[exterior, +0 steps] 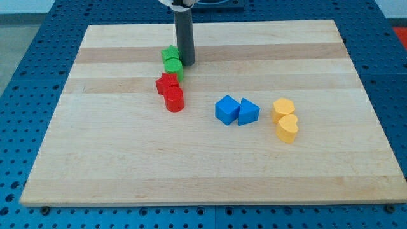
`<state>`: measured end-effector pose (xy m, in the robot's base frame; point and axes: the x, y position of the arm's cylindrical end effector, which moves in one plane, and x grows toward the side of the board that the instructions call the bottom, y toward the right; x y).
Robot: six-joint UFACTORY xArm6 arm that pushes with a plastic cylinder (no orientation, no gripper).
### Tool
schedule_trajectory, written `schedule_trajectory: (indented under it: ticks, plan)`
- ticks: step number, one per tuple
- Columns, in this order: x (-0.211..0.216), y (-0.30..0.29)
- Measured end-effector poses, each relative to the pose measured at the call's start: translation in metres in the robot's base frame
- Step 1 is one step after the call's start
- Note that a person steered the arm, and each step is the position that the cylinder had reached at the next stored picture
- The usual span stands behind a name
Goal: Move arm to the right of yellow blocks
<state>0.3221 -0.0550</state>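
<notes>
Two yellow blocks sit right of the board's middle: a hexagon-like one (283, 108) and, just below it and touching, a rounded heart-like one (287, 129). My tip (186, 64) is at the end of the dark rod near the view's top, well to the left of and above the yellow blocks. It stands right beside two green blocks, a star-like one (170, 55) and a cylinder (173, 67), on their right side.
A red star-like block (167, 83) and a red cylinder (174, 100) lie below the green ones. A blue cube (227, 110) and a blue triangular block (248, 112) sit between the red and yellow blocks. The wooden board (127, 165) rests on a blue perforated table.
</notes>
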Motion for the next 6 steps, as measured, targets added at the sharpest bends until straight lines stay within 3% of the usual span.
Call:
schedule_trajectory:
  ticks: [1,4,6]
  plan:
    - [0.000,0.004]
    - [0.012,0.100]
    - [0.072,0.086]
